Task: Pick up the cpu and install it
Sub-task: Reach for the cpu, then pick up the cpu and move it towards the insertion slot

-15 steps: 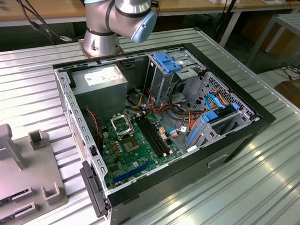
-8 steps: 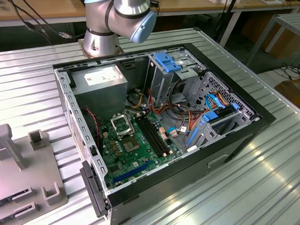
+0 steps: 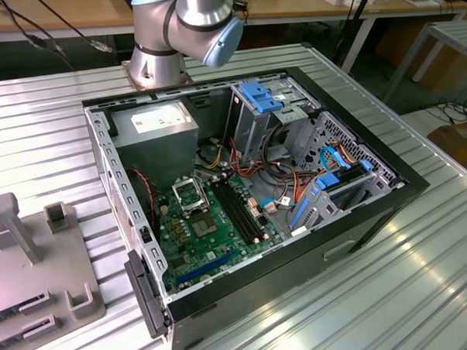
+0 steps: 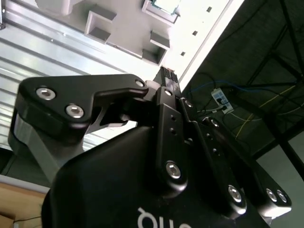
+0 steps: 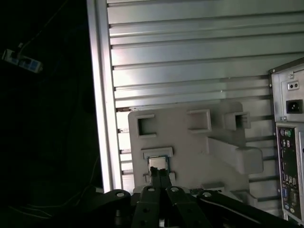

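Gripper (image 5: 159, 175) jaws clenched, empty, tips by cpu (image 5: 158, 161); cpu sits in grey fixture (image 5: 190, 147) recess, first wrist view.

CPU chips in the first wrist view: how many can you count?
1: the cpu lies in a recess of the grey holder, just beyond the claw. Others may be hidden behind the claw.

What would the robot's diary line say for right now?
pick: not yet done | gripper: shut, empty, near cpu | cpu: lying in grey holder
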### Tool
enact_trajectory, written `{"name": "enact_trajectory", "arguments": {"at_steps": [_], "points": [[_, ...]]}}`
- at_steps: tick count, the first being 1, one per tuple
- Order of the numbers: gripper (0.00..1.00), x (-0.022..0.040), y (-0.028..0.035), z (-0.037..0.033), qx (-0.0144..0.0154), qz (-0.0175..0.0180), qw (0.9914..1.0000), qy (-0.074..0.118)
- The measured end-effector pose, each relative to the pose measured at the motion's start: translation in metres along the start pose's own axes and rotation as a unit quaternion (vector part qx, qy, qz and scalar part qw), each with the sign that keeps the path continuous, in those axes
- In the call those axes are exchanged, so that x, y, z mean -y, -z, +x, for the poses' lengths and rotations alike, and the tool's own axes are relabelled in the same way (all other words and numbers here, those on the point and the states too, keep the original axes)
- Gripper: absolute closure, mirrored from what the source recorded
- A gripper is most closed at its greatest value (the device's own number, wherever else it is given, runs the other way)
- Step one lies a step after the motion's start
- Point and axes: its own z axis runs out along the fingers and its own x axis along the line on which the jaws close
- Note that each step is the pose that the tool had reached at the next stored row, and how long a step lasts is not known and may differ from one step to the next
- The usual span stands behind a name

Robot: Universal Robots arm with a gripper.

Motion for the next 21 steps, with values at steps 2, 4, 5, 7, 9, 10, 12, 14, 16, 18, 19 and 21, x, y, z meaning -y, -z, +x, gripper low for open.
{"name": "enact_trajectory", "arguments": {"at_steps": [2,4,5,7,9,10,12,14,16,18,19,21], "points": [[0.89,0.0045,-0.0017,-0.0005,-0.0066,0.0005,0.99998,0.000],[0.89,0.0049,-0.0028,-0.0010,-0.0190,0.0017,0.99982,-0.001],[0.89,0.0050,-0.0035,-0.0013,-0.0288,0.0025,0.99958,-0.002],[0.89,0.0052,-0.0043,-0.0012,-0.0346,0.0030,0.99939,-0.002],[0.89,0.0052,-0.0043,-0.0012,-0.0347,0.0030,0.99939,-0.002],[0.89,0.0052,-0.0046,-0.0013,-0.0347,0.0030,0.99939,-0.002],[0.89,0.0052,-0.0049,-0.0013,-0.0347,0.0030,0.99939,-0.002],[0.89,0.0052,-0.0050,-0.0013,-0.0347,0.0030,0.99939,-0.002],[0.89,0.0052,-0.0050,-0.0013,-0.0347,0.0030,0.99939,-0.002],[0.89,0.0052,-0.0050,-0.0013,-0.0347,0.0030,0.99939,-0.002],[0.89,0.0052,-0.0050,-0.0013,-0.0347,0.0030,0.99939,-0.002],[0.89,0.0053,-0.0051,-0.0013,-0.0347,0.0031,0.99939,-0.002]]}}
